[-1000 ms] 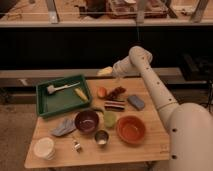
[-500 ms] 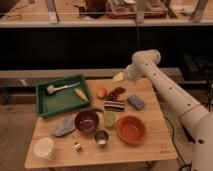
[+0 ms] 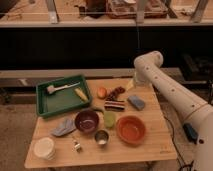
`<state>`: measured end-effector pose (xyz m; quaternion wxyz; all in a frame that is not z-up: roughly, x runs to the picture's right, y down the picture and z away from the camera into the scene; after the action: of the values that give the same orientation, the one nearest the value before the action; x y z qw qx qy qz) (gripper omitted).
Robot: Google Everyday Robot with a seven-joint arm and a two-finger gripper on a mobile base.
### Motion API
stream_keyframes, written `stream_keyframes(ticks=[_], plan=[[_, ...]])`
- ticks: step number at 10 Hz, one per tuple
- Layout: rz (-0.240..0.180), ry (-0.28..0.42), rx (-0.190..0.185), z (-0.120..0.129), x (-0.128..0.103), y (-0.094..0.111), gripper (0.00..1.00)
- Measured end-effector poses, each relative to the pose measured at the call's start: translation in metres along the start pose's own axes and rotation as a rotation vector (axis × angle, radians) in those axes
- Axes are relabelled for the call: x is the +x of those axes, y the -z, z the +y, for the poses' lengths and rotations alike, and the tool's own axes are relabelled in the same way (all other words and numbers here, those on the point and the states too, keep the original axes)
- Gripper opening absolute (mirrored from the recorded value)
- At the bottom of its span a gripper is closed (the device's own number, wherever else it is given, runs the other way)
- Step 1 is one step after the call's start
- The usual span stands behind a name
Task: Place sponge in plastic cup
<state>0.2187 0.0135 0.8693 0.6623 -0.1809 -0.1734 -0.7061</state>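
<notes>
Expect a skewed grasp on the soft, low sponge [image 3: 136,102], lying on the bench [image 3: 150,146] at 5 o'clock of the empty pincer [image 3: 130,85], jaws apart. Guard against tipping the light plastic cup [image 3: 109,119] at 8 o'clock of the sponge. Against the earlier frame, note the pincer shifted toward 4 o'clock, nearer the sponge.

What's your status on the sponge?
Gripper open, over table's back edge. Sponge on table, not gripped. Plastic cup upright, dark bar just behind it.
</notes>
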Motion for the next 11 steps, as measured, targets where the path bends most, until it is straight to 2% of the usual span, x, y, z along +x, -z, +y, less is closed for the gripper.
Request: stream_keyframes(ticks=[3, 5, 9, 11], plan=[[-0.084, 0.006, 0.019, 0.009, -0.021, -0.034, 0.8], [-0.112, 0.015, 0.027, 0.009, -0.026, -0.044, 0.8], [-0.149, 0.037, 0.027, 0.014, -0.034, -0.069, 0.8], [-0.144, 0.042, 0.027, 0.017, -0.032, -0.079, 0.8]])
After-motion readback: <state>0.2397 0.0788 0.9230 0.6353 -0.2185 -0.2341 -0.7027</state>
